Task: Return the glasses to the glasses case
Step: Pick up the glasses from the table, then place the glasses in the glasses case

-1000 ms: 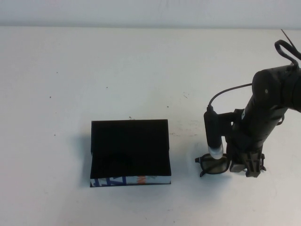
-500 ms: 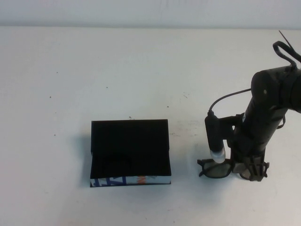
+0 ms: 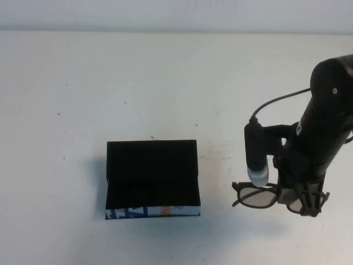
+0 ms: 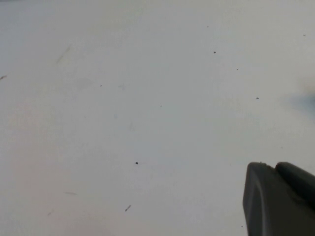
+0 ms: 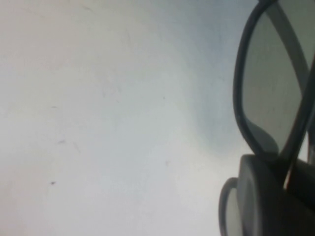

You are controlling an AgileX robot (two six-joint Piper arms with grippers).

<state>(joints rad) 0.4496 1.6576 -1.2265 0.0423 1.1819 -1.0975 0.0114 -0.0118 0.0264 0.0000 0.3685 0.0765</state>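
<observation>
The glasses case [image 3: 152,171] lies open at the middle of the table, black inside, with its white printed edge [image 3: 151,211] toward me. The dark-framed glasses [image 3: 255,197] hang to its right, held by the bridge in my right gripper [image 3: 306,201], which is shut on the frame. They appear lifted a little off the table. In the right wrist view a lens [image 5: 275,88] and the frame sit at my right gripper [image 5: 288,196]. My left gripper [image 4: 275,167] shows only in the left wrist view, shut and empty over bare table.
The white table [image 3: 165,83] has only small dark specks around the case. The right arm's wrist camera [image 3: 256,154] hangs just above the glasses. A wall runs along the far edge.
My right gripper has closed on the glasses and moved slightly right and toward me, raising them. The case has not moved.
</observation>
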